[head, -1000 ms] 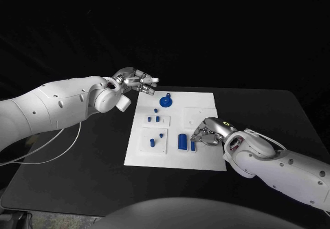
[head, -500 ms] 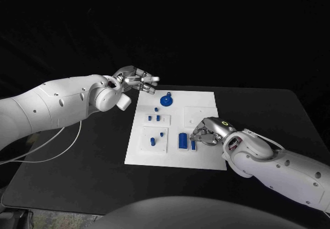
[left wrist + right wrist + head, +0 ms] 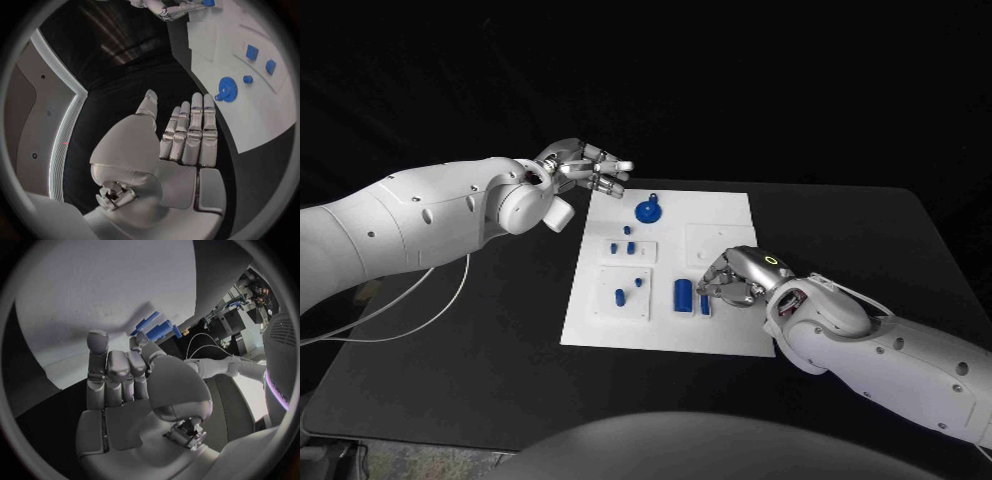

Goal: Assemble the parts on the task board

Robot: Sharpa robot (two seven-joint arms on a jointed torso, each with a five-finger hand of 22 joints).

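Reaching in low over the task board (image 3: 668, 335), your right hand (image 3: 737, 277) sits at the near-right part of the plate, just beside the two upright blue parts (image 3: 689, 296); in the right wrist view its fingers (image 3: 116, 371) curl inward and a slim blue part (image 3: 155, 326) lies right at their tips, but whether a fingertip is pinching it or only touching it I cannot tell; judge that placement as a fine approach for a grasp or a push on that piece, since the hand is bent down toward it rather than hovering high. Your left hand (image 3: 584, 168) waits off the board's far-left corner, above the black table (image 3: 459, 360); its fingers (image 3: 189, 132) are straight and side by side, the thumb apart, with nothing in the palm, so it is empty and ready; it probably stays there to keep clear of the working side. The round blue part (image 3: 649, 211) lies at the far end of the board, near that idle hand; smaller blue pegs (image 3: 627, 246) stand in the raised pads along the left half, well apart from the right hand; most of the assembly looks yet to be done.
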